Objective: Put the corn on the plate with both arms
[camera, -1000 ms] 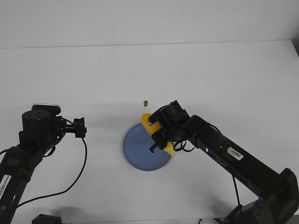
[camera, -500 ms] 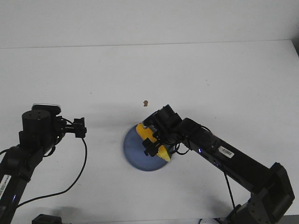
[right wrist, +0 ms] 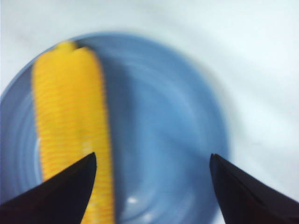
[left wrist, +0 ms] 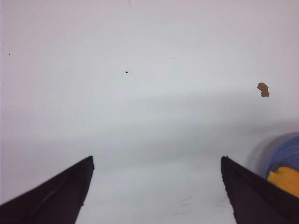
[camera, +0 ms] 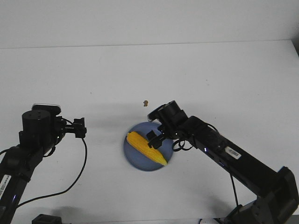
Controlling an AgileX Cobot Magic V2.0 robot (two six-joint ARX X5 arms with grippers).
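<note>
- On the plate (camera: 140, 156) we find the corn (camera: 145, 147) lying diagonally, released.
- Right gripper (camera: 155, 139) hangs above it, jaws wide, nothing held.
- Left gripper (left wrist: 156, 191), likewise wide and unladen, waits over bare worktop (camera: 93, 70).

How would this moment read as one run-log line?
corn: lying on plate | right claw: open, above corn | left claw: open, off plate | crumb: on table
</note>
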